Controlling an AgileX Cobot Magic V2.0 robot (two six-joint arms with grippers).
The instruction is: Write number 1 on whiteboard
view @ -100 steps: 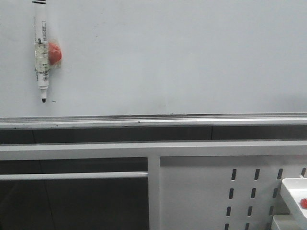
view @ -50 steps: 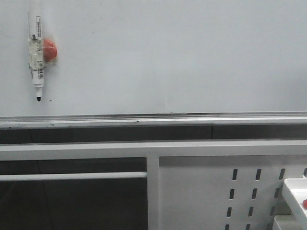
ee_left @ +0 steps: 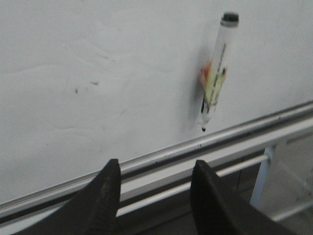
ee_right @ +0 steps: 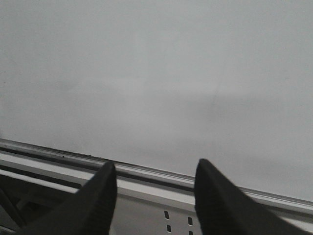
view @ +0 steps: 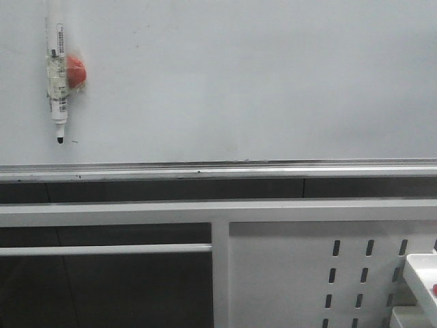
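The whiteboard point(view: 239, 82) fills the upper part of the front view, with a silver edge strip point(view: 239, 166) below it. No number 1 stroke shows on it. A white marker point(view: 57, 82) hangs tip down at the upper left, held by a red magnet point(view: 76, 70). A tiny dark speck point(view: 74, 142) lies beside its tip. My left gripper point(ee_left: 155, 169) is open and empty, short of the board point(ee_left: 98, 73), with the marker point(ee_left: 216, 73) ahead and to one side. My right gripper point(ee_right: 156, 166) is open and empty before a bare part of the board point(ee_right: 156, 73).
White frame rails point(view: 136, 212) run below the board. A white perforated metal panel point(view: 307, 273) stands at the lower right. A white tray point(view: 423, 273) sits at the bottom right corner with a small red thing point(view: 435, 290) in it.
The front view has shifted slightly, so the marker and frame sit a little differently. The marker still hangs on the board, and no new mark has appeared.
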